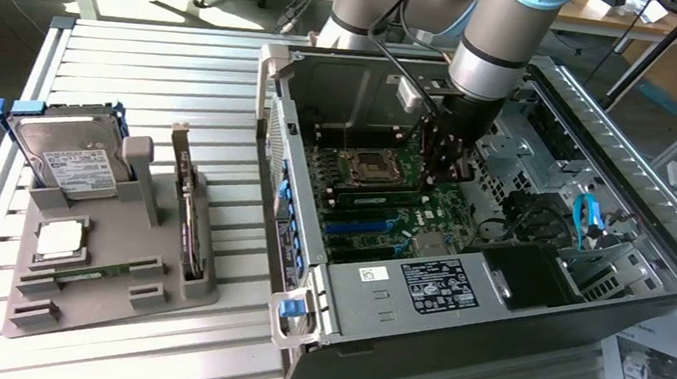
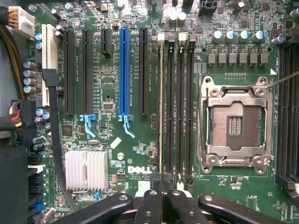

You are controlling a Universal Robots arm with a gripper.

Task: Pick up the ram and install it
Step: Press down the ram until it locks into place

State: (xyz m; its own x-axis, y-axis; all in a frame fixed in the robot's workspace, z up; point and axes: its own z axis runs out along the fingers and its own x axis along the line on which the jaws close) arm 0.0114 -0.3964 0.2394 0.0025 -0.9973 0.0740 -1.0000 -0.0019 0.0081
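The ram [image 2: 161, 107] is a thin stick seen edge-on, standing in the memory slot farthest from the processor socket [image 2: 236, 123] on the green motherboard [image 2: 107, 135]. The slots beside it are dark and bare. My gripper [image 2: 163, 189] hangs just over the end of that slot by the Dell logo. Its black fingers [image 2: 152, 200] are pressed together with nothing visible between them. In the exterior view the gripper [image 1: 444, 176] reaches down into the open computer case [image 1: 307, 269], close above the board.
Outside the case, at the exterior view's left, a grey tray [image 1: 108, 303] carries a hard drive [image 1: 71, 162], a square silver processor chip [image 1: 61, 239] and a dark upright card [image 1: 189, 213]. On the board are a blue slot [image 2: 124, 70] and a finned heatsink [image 2: 86, 170].
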